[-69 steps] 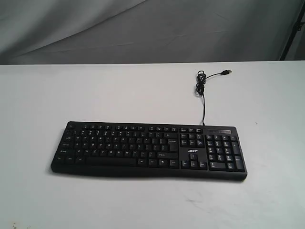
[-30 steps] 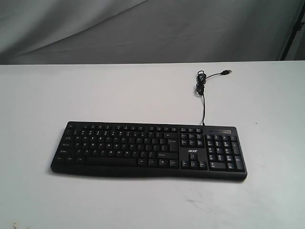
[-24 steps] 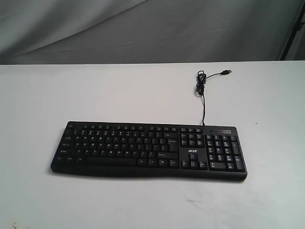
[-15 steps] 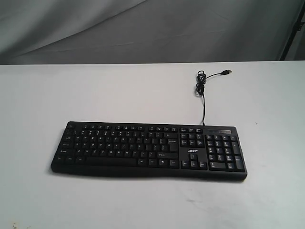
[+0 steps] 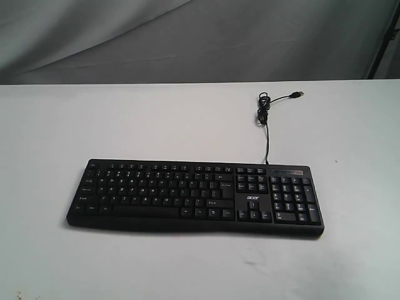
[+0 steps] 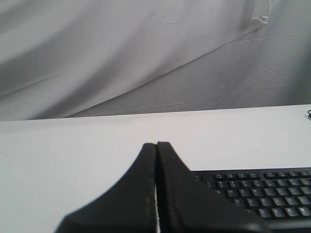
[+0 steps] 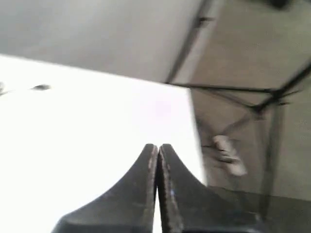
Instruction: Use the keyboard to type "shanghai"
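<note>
The black keyboard (image 5: 195, 196) lies flat on the white table (image 5: 156, 119), its number pad to the right and its thin cable (image 5: 267, 119) curling toward the back. Neither arm shows in the exterior view. In the left wrist view my left gripper (image 6: 156, 144) is shut, its black fingers pressed together with nothing between them, and part of the keyboard (image 6: 262, 191) shows just beyond it. In the right wrist view my right gripper (image 7: 158, 145) is shut and empty over bare white table, near the table's side edge.
The cable ends in a USB plug (image 5: 299, 94) at the back right. A grey cloth backdrop (image 5: 187, 37) hangs behind the table. Off the table's edge, the right wrist view shows a dark frame (image 7: 233, 90) and floor.
</note>
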Motion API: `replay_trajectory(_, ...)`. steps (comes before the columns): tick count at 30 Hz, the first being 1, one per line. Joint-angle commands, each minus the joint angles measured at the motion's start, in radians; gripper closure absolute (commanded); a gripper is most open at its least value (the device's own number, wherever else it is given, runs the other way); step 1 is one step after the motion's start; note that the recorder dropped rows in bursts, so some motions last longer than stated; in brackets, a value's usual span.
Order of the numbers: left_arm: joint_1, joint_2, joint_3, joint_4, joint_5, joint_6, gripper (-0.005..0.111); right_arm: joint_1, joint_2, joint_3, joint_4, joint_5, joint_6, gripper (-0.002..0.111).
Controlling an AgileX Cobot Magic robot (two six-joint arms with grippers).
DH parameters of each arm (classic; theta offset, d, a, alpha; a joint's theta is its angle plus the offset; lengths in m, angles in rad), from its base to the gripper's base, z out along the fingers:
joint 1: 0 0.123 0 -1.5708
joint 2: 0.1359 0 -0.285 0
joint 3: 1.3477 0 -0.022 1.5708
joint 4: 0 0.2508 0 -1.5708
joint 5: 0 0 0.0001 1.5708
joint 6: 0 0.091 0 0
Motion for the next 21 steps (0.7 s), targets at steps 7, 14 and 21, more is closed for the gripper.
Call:
replay_trajectory(7, -0.006, -0.002, 0.002, 0.0, -0.006, -0.003, 0.107, 0.26, 0.247, -0.017, 0.443, 0.109, -0.411, 0.108)
replay_trajectory(14, -0.006, -0.002, 0.002, 0.0, -0.006, -0.003, 0.107, 0.497, 0.278, -0.017, 0.416, -0.012, -0.411, 0.108)
replay_trajectory(21, -0.006, -0.002, 0.002, 0.0, -0.006, -0.003, 0.107, 0.587, 0.28, -0.017, 0.412, -0.015, -0.393, 0.108)
